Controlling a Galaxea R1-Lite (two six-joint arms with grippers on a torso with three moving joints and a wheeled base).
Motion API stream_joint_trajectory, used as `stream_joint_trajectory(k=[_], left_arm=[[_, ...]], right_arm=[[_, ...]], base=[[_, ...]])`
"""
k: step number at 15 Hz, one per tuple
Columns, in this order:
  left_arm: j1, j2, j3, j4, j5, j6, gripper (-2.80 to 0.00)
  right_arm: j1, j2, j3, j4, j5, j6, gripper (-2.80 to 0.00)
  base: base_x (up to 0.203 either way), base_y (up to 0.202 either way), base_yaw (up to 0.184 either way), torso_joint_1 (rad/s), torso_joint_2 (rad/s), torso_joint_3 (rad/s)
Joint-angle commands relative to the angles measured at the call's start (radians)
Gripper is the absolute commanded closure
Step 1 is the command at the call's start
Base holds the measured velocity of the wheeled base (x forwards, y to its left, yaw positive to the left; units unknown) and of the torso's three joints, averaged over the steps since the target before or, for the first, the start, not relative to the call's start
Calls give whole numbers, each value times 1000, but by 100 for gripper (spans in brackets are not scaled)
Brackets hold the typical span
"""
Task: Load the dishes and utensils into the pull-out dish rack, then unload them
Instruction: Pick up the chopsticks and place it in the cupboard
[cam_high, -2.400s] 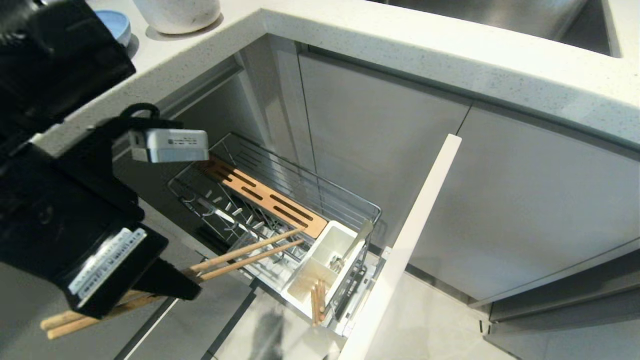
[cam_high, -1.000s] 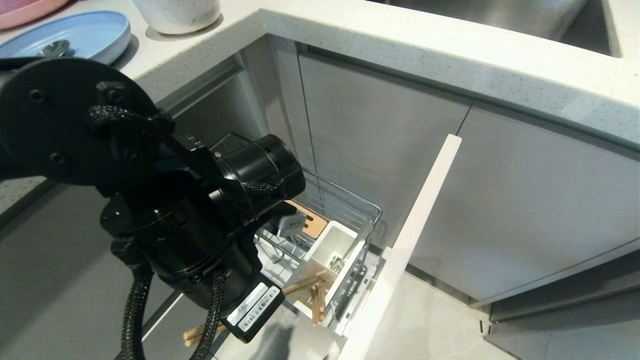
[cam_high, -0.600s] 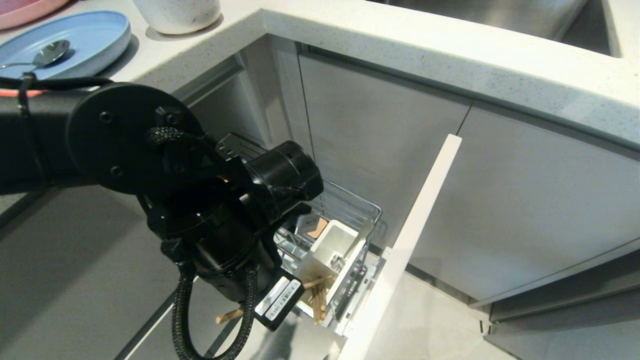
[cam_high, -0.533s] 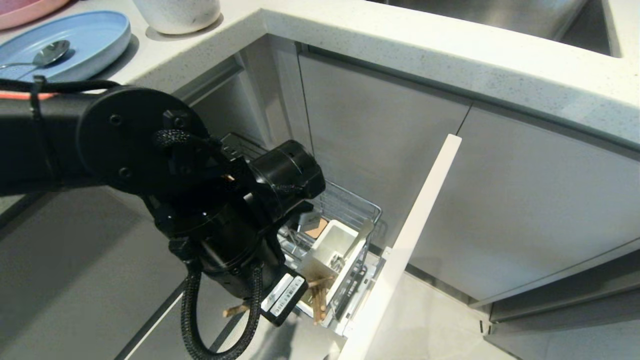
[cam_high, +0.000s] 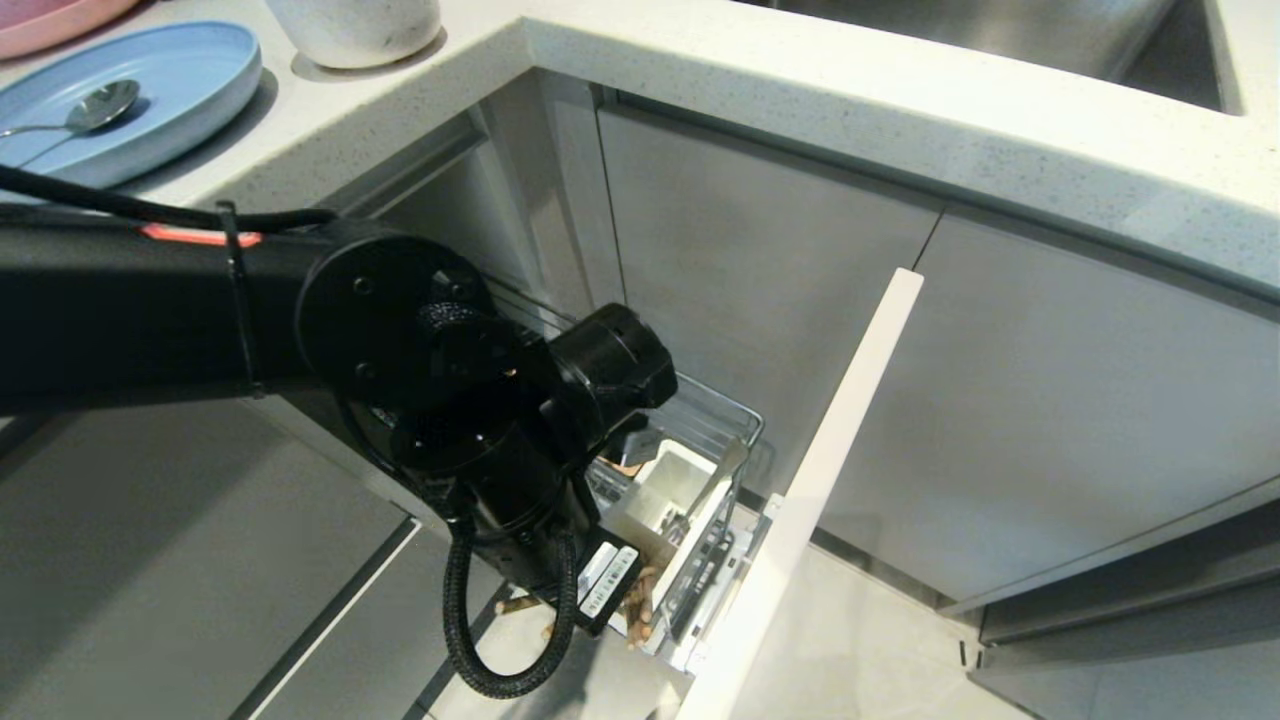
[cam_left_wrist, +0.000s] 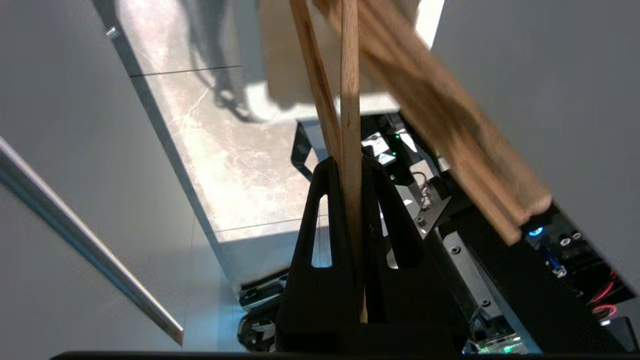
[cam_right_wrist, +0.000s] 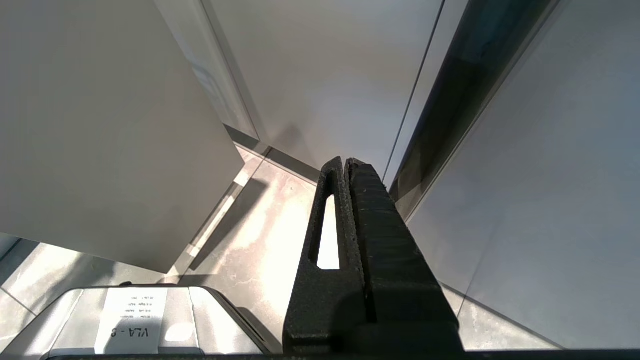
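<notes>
Down at the rack (cam_high: 720, 415), pulled out by the grey fronts, loading only partway done. Plate (cam_high: 170, 70) with a spoon (cam_high: 85, 108) and the bowl (cam_high: 355, 25) up on the counter (cam_high: 800, 90), waiting. Left gripper (cam_left_wrist: 351, 167) clenched on the chopsticks (cam_left_wrist: 350, 100), tips at the caddy (cam_high: 665, 490), butts poking out near the floor; another pair already in there. Compared with a couple seconds back: arm swung over the rack, sticks tipped steeper. Right gripper (cam_right_wrist: 345, 165) parked, fingers pressed together, nothing held.
</notes>
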Motion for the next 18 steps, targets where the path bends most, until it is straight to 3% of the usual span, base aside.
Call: stream_joint_trajectory(k=[1, 15, 16, 18], left_arm=[[1, 23, -3, 2, -13, -2, 0], [15, 9, -11, 0, -21, 0, 0], [15, 7, -11, 0, -21, 0, -280], [15, 4, -11, 0, -21, -1, -280]], right_arm=[[1, -4, 2, -1, 0, 0, 0], [1, -4, 2, -1, 0, 0, 0], [1, -4, 2, 0, 0, 0, 0], [1, -4, 2, 0, 0, 0, 0]], base=[[0, 0, 0, 0, 0, 0], [0, 0, 0, 0, 0, 0], [0, 0, 0, 0, 0, 0], [0, 0, 0, 0, 0, 0]])
